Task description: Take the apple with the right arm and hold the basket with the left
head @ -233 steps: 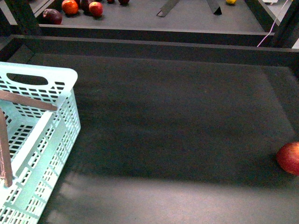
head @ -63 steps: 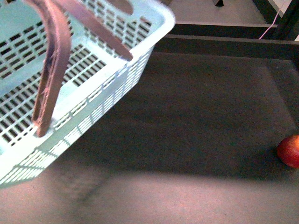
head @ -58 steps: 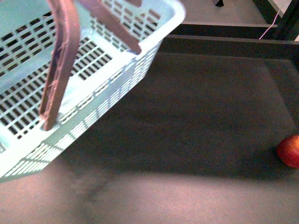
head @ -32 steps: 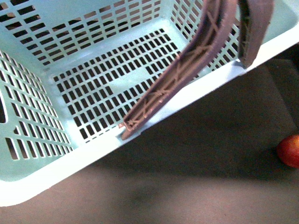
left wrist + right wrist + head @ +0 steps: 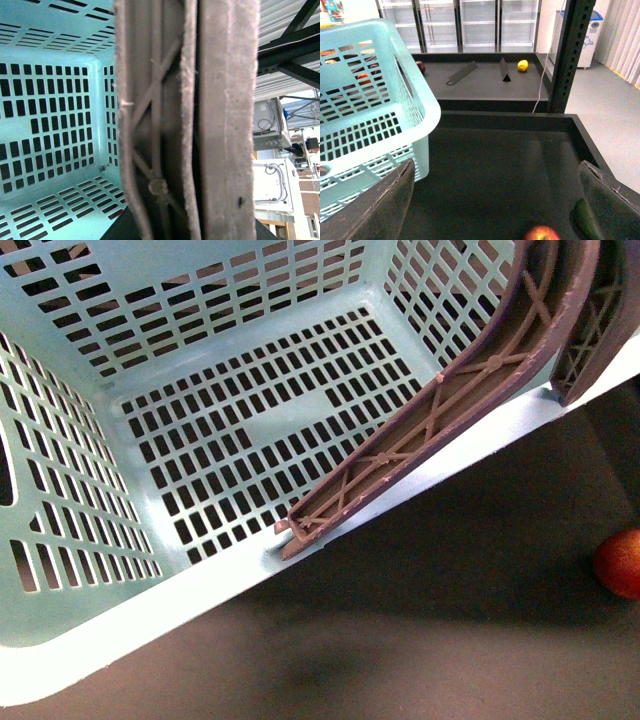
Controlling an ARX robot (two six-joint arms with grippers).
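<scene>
One apple point(image 5: 541, 233) ahead of spread right gripper point(image 5: 495, 202).

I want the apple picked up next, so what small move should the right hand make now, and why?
Probably lower the right hand toward the apple. Its fingers are open and empty, the apple lies untouched on the dark table ahead, between them, and the basket is apart from it.

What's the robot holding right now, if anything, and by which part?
The basket, by its pale rim, apparently in the left hand; the right hand is open and empty.
</scene>
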